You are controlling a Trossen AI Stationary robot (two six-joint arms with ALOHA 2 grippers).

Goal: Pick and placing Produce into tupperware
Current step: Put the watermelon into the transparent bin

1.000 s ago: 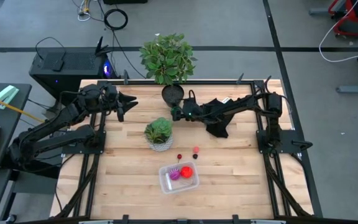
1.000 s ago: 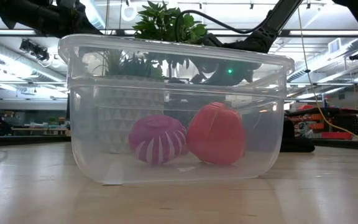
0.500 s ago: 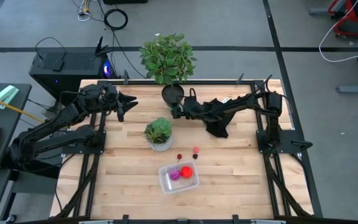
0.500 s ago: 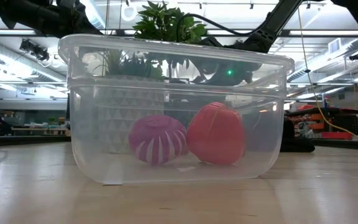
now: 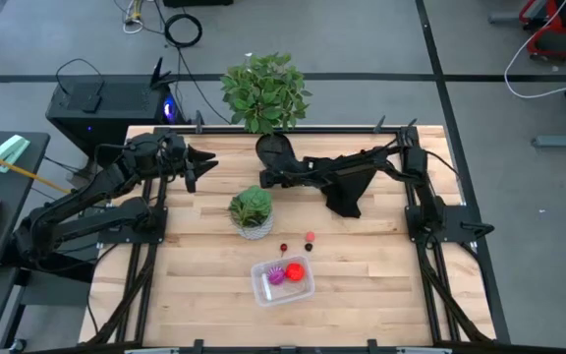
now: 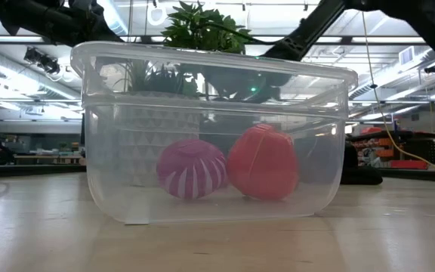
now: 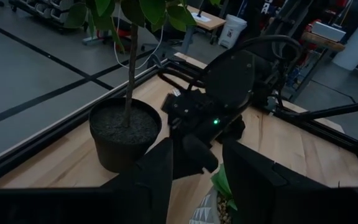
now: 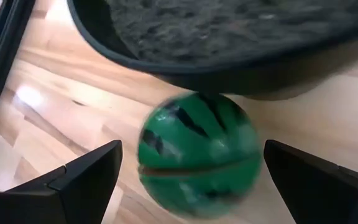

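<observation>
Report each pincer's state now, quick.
Left pincer: partly open, holding nothing, waiting at the table's back-left.
Right pincer: wide open, straddling the green striped ball beside the dark plant pot, not gripping.

Even overhead light keeps the bench [image 5: 362,285] bright with faint shadows, while the striped green ball [image 8: 196,155] shows blurred close up.

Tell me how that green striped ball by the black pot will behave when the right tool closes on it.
The green striped ball is round and looks smooth, so it may roll or squirt out from between the open right tool fingers. It looks like hard plastic, probably stiff and light. It sits against the black pot, which may stop it rolling that way.
</observation>
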